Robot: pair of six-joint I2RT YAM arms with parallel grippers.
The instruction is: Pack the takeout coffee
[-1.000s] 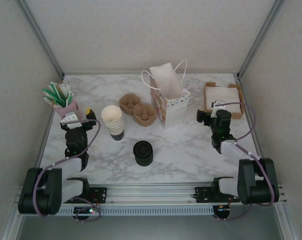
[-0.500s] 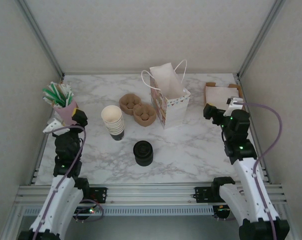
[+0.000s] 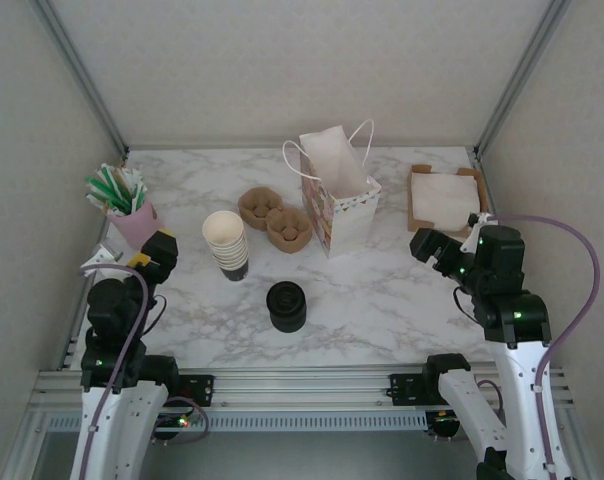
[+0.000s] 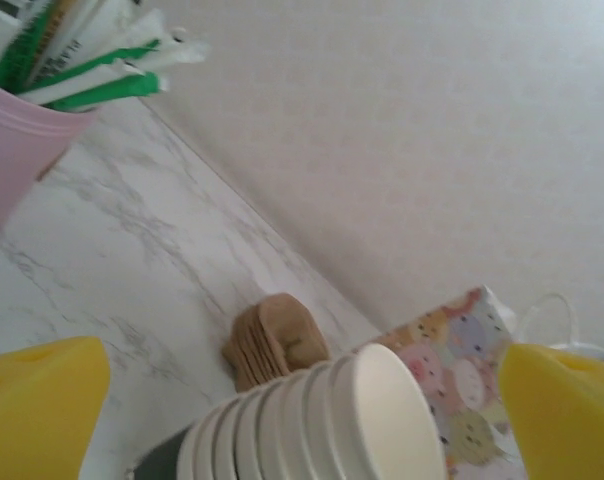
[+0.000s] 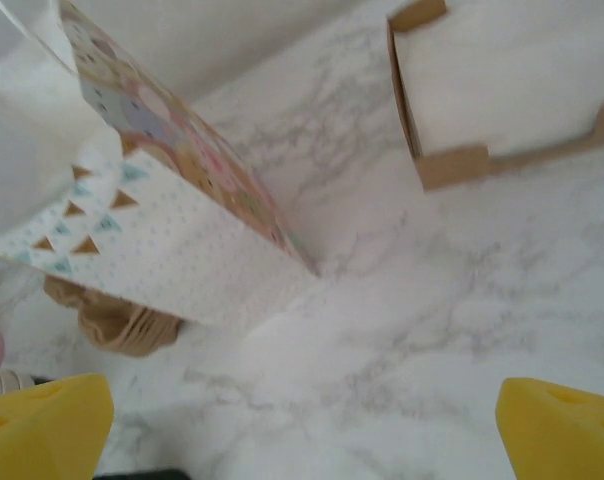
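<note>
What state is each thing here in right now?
Paper bag, upright, mouth open.
Cream cups, stacked, lidless.
Black lids, stacked, on no cup.
Pulp carriers, stacked, empty.
Pink straw holder, upright, full.
Napkin box, open-topped, filled.
Left gripper, jaws open.
Right gripper, jaws open.

The desk (image 3: 382, 300) is white marble veined grey. The stack of lids is black. A pink cup (image 3: 134, 224) holds green-and-white straws (image 3: 114, 187). The stacked cups (image 3: 225, 240) are cream, the lowest dark. The bag (image 3: 339, 205) is white and dotted, with brown and teal triangles and pastel cartoon faces on its side. The carriers (image 3: 274, 217) are brown.
</note>
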